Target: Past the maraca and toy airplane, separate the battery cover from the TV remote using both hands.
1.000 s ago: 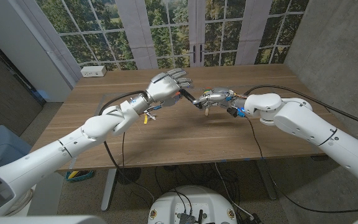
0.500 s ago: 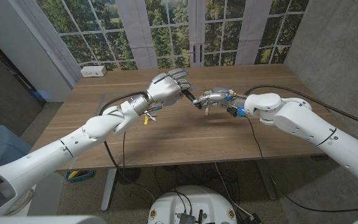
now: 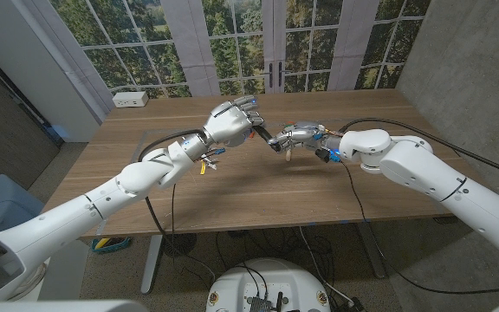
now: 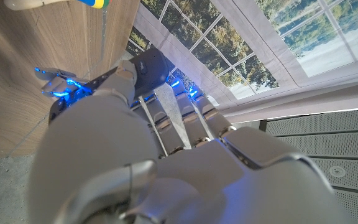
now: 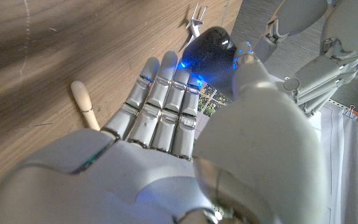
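Above the middle of the table my two hands meet on the black TV remote [image 3: 270, 139]. My right hand [image 3: 301, 134] grips one end, its fingers wrapped under the glossy body of the remote [image 5: 213, 50]. My left hand [image 3: 232, 121] pinches the other end, where its thumb presses the dark casing [image 4: 146, 65]. I cannot tell the battery cover apart from the body. The maraca's wooden handle [image 3: 288, 156] lies on the table just under my right hand. The small toy airplane [image 3: 208, 159] lies under my left wrist.
A white power strip [image 3: 131, 100] sits at the table's far left corner. Black cables [image 3: 353, 186] run over the table along both arms. Windows stand behind the far edge, and a grey wall is on the right.
The left hand's fingers have curled in from a spread pose and closed on the remote's end. The right hand has hardly moved.
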{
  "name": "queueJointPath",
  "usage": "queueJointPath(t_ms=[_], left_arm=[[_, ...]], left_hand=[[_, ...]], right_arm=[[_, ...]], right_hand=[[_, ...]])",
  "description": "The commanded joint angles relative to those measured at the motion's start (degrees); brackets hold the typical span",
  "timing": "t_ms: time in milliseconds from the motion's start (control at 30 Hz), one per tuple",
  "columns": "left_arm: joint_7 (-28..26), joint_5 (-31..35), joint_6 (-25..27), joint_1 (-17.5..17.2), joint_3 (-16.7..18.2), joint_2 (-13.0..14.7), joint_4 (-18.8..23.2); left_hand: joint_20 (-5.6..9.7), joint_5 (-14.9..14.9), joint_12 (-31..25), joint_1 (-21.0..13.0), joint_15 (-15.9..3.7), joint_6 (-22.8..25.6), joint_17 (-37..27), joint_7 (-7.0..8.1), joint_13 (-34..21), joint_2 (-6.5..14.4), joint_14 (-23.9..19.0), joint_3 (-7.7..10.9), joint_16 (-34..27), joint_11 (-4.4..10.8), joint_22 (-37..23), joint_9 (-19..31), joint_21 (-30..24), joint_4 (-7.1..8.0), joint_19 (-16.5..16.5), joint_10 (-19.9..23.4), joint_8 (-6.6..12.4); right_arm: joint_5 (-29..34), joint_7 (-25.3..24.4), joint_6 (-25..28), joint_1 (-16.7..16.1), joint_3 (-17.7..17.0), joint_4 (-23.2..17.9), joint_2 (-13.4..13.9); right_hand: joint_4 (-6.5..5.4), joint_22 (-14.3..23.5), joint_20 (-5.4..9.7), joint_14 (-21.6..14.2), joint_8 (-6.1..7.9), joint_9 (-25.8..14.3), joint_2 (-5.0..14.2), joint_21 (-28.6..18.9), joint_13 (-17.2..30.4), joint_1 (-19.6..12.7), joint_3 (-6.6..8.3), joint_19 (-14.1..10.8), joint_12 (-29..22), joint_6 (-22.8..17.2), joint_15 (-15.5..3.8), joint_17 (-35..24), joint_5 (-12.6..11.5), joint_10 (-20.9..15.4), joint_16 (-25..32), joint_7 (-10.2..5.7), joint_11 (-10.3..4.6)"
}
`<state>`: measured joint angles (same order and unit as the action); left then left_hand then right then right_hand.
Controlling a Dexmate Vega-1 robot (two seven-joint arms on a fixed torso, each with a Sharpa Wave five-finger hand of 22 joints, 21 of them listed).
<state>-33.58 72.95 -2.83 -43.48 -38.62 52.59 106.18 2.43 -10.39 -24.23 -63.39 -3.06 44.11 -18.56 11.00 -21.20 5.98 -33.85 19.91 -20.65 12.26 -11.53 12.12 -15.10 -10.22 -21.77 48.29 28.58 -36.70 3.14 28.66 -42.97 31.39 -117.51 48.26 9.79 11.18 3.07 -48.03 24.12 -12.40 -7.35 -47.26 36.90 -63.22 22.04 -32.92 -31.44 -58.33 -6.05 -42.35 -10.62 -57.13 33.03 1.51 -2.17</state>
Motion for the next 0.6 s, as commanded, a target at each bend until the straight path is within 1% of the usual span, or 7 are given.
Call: queueJointPath(t_ms=[33,67,133,233,267,367,600], left_arm=[[-4.2,1.6,0.9,0.9,-1.2,-0.7,-2.0],[-4.7,1.7,0.9,1.1,-1.4,-0.8,-2.2],[-5.2,1.8,1.1,1.2,-1.6,-0.9,-2.4],[-5.9,1.8,1.5,1.3,-1.8,-1.1,-2.8],[-5.8,1.9,1.7,1.4,-1.9,-1.1,-2.8],[-6.0,2.3,2.3,1.5,-2.1,-1.2,-3.0],[-6.3,3.3,4.3,1.3,-2.6,-1.6,-3.0]], left_hand=[[1.6,0.0,-3.5,-3.8,-10.61,4.4,-3.9,0.17,-7.6,1.2,-3.7,-0.82,-3.1,0.58,-0.9,0.6,-1.7,0.02,-1.6,5.5,2.43],[1.92,0.1,-4.2,-4.3,-10.67,5.2,-5.1,0.1,-8.7,1.8,-4.8,-0.89,-4.0,0.5,-1.2,0.6,-2.4,0.27,-2.0,6.6,2.8],[2.57,0.3,-5.4,-4.9,-10.73,5.6,-7.1,0.04,-10.8,1.8,-7.3,-1.19,-5.6,0.42,-1.7,0.6,-3.5,0.28,-2.4,7.9,2.99],[3.53,0.4,-7.2,-5.6,-10.78,6.1,-9.7,-0.06,-13.7,1.9,-9.6,-1.35,-7.0,0.3,-2.7,0.6,-5.1,0.32,-2.7,9.2,3.13],[3.64,0.4,-7.3,-5.6,-10.77,6.3,-10.0,-0.07,-13.9,1.9,-9.7,-1.34,-7.1,0.3,-2.9,0.7,-5.3,0.33,-2.8,9.2,3.29],[4.11,0.3,-8.1,-5.8,-10.77,7.9,-12.0,-0.12,-16.1,1.7,-10.7,-1.37,-7.6,0.28,-4.2,2.1,-7.1,0.36,-2.9,9.5,4.86],[4.29,0.2,-9.3,-5.3,-10.73,8.4,-14.7,-0.28,-18.7,1.7,-12.1,-1.38,-8.4,0.27,-5.9,3.4,-9.5,0.66,-3.1,10.5,6.23]], right_arm=[[0.1,0.2,-0.3,0.2,0.2,0.6,-0.3],[0.1,0.3,-0.4,0.2,0.2,0.6,-0.3],[0.2,0.4,-0.5,0.3,0.2,0.6,-0.3],[0.2,0.6,-0.6,0.4,0.2,0.7,-0.3],[0.2,0.7,-0.6,0.4,0.3,0.8,-0.3],[0.3,0.9,-0.8,0.5,0.3,0.8,-0.3],[0.3,1.4,-1.1,0.5,0.3,1.0,-0.1]], right_hand=[[-0.18,0.1,0.79,-0.5,-0.07,-0.1,12.75,-0.5,0.2,-12.3,-0.1,0.3,0.2,-1.3,-7.11,-0.3,-0.4,-4.8,-0.5,-0.83,-4.37],[-0.13,0.1,0.79,-0.5,-0.09,-0.1,12.73,-0.6,0.2,-12.3,-0.07,0.3,0.2,-1.3,-7.19,-0.4,-0.4,-4.8,-0.5,-0.86,-4.42],[-0.1,0.1,0.77,-0.6,-0.13,-0.1,12.7,-0.7,0.2,-12.4,-0.08,0.3,0.2,-1.2,-7.21,-0.5,-0.4,-4.9,-0.6,-0.86,-4.31],[-0.1,0.0,0.83,-0.6,-0.16,-0.2,12.75,-0.8,0.3,-12.4,-0.04,0.4,0.2,-1.2,-7.19,-0.6,-0.4,-4.9,-0.7,-0.85,-4.28],[-0.08,0.0,0.82,-0.6,-0.16,-0.2,12.7,-0.9,0.3,-12.4,-0.05,0.4,0.3,-1.2,-7.2,-0.6,-0.4,-4.8,-0.8,-0.89,-4.35],[-0.05,0.0,0.82,-0.7,-0.2,-0.2,12.68,-1.1,0.4,-12.4,-0.04,0.5,0.3,-1.2,-7.23,-0.7,-0.4,-4.9,-0.9,-0.87,-4.38],[-0.04,0.0,0.86,-0.8,-0.24,-0.2,12.67,-1.6,0.4,-12.5,0.0,0.7,0.4,-1.3,-7.26,-1.1,-0.4,-4.9,-1.2,-0.83,-4.34]])
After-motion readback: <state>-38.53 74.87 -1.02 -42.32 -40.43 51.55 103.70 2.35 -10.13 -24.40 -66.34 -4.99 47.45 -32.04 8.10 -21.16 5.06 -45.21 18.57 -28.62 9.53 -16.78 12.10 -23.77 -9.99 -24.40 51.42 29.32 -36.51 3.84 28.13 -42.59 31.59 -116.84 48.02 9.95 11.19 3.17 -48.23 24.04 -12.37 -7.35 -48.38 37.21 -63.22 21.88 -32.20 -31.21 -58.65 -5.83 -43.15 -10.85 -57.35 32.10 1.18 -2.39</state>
